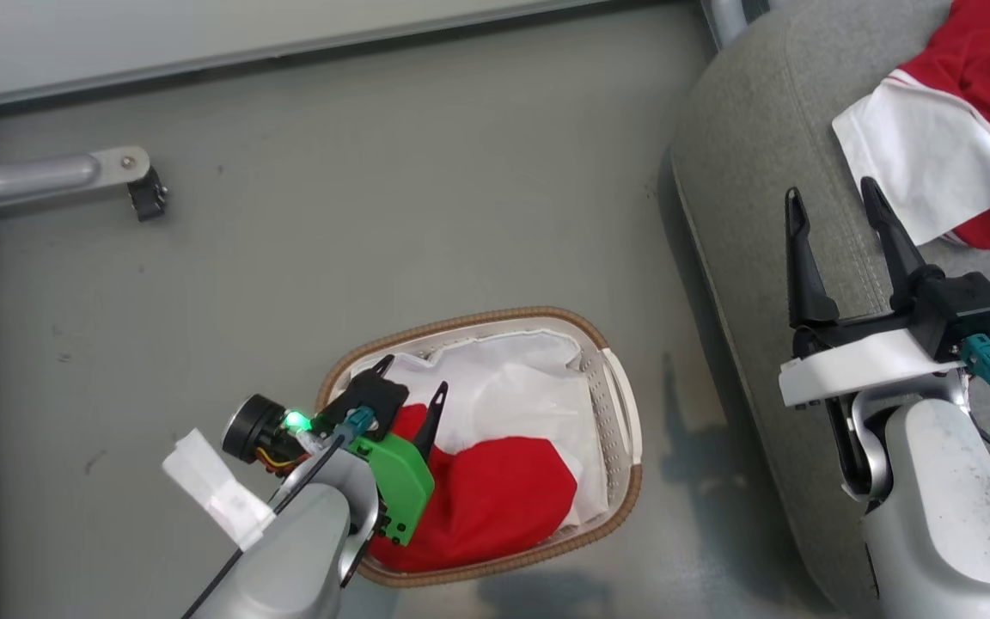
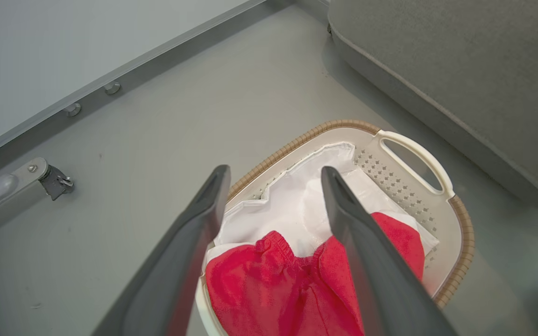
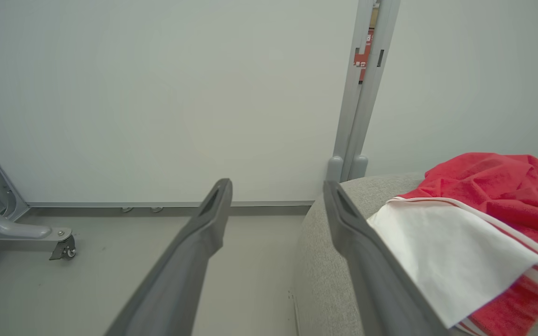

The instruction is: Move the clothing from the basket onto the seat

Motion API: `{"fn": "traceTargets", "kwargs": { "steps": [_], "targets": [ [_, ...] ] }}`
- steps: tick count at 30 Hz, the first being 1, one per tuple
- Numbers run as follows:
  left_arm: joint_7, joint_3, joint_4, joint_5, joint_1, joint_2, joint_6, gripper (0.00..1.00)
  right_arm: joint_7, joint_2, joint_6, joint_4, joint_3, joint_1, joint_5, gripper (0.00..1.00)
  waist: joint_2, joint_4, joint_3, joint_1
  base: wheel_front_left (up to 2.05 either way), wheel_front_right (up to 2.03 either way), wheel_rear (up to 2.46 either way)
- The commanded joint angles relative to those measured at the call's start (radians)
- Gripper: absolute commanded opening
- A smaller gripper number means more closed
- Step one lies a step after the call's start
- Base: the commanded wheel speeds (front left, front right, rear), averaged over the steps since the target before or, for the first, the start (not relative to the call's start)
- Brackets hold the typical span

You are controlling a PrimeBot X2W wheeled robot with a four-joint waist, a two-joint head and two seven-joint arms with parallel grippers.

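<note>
The white basket (image 1: 619, 404) with a brown woven rim stands on the floor left of the grey seat (image 1: 753, 146). A red garment (image 1: 499, 503) lies in it on a white liner (image 1: 516, 391). My left gripper (image 1: 413, 378) hangs open over the basket's left side, its fingers pointing at the red garment (image 2: 269, 284) without touching it. Another red garment with a white panel (image 1: 933, 163) lies on the seat. My right gripper (image 1: 834, 198) stands open above the seat's edge, just left of that garment (image 3: 451, 252), holding nothing.
A grey metal leg with a caster (image 1: 147, 198) reaches in at the left of the floor. A wall base rail (image 1: 289, 52) runs along the back. The basket's handle (image 2: 414, 158) faces the seat (image 2: 460, 70).
</note>
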Motion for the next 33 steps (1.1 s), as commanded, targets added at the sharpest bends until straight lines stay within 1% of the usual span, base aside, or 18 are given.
{"fn": "traceTargets", "kwargs": {
  "steps": [1, 7, 12, 16, 22, 26, 33],
  "targets": [
    [0.01, -0.026, 0.02, -0.013, -0.041, 0.007, -0.002, 1.0, 0.0, -0.003, -0.001, -0.012, 0.007, -0.022, 0.008, 1.0, -0.0001, -0.077, 0.142, 0.0, 0.0, 0.0, 0.0],
    [0.068, -0.186, 0.126, -0.066, -0.141, 0.02, -0.003, 1.0, 0.0, -0.002, -0.001, -0.056, 0.056, -0.074, 0.031, 1.0, -0.0001, -0.143, 0.264, 0.0, 0.0, 0.0, 0.0],
    [0.159, -0.344, 0.175, -0.167, -0.208, 0.044, -0.003, 1.0, 0.0, -0.002, -0.001, -0.09, 0.089, -0.106, 0.044, 1.0, -0.0001, -0.19, 0.351, 0.0, 0.0, 0.0, 0.0],
    [0.216, -0.438, 0.169, -0.266, -0.256, 0.075, -0.003, 1.0, 0.0, -0.002, -0.001, -0.112, 0.113, -0.126, 0.05, 1.0, -0.0001, -0.214, 0.406, 0.0, 0.0, 0.0, 0.0],
    [0.268, -0.53, 0.166, -0.377, -0.323, 0.134, -0.003, 1.0, 0.0, -0.002, -0.001, -0.133, 0.146, -0.147, 0.066, 1.0, -0.0001, -0.24, 0.477, 0.0, 0.0, 0.0, 0.0],
    [0.284, -0.574, 0.18, -0.419, -0.357, 0.163, -0.003, 1.0, 0.0, -0.002, -0.001, -0.146, 0.161, -0.161, 0.072, 1.0, -0.0001, -0.251, 0.514, 0.0, 0.0, 0.0, 0.0],
    [0.327, -0.639, 0.172, -0.516, -0.382, 0.179, -0.003, 1.0, 0.0, -0.002, -0.001, -0.154, 0.175, -0.171, 0.081, 1.0, -0.0001, -0.256, 0.54, 0.0, 0.0, 0.0, 0.0]
  ]
}}
